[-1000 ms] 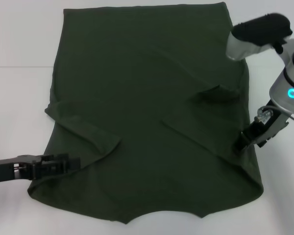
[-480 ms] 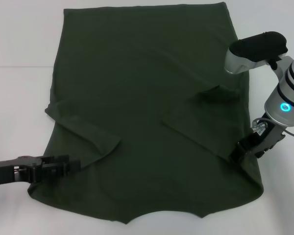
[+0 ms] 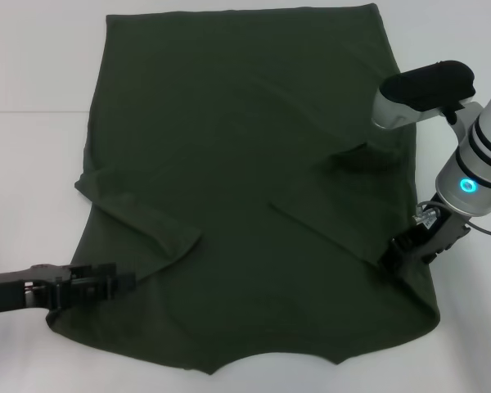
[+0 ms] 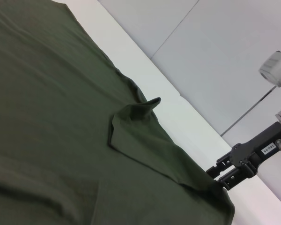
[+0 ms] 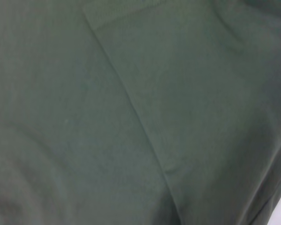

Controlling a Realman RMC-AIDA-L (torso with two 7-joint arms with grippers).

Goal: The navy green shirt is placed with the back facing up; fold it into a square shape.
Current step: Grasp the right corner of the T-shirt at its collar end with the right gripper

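Observation:
The navy green shirt [image 3: 245,164] lies flat on the white table, collar toward me, with both sleeves folded inward onto the body. My left gripper [image 3: 124,282] is low at the shirt's left edge near the shoulder, open, with its fingers over the fabric. My right gripper [image 3: 389,260] is at the right edge near the other shoulder, open, tips down against the cloth. The left wrist view looks across the shirt [image 4: 61,117] and its folded sleeve to the right gripper [image 4: 220,177] at the far edge. Only shirt fabric [image 5: 131,117] and a sleeve hem fill the right wrist view.
The white table [image 3: 33,164] shows bare surface on both sides of the shirt. My right arm's grey and black upper link [image 3: 425,88] hangs over the shirt's right edge. A lit blue ring [image 3: 468,185] marks its wrist.
My right gripper has come down and leftward onto the shirt's right edge, its upper link swinging inward. My left gripper has slid slightly toward me. The shirt has not moved.

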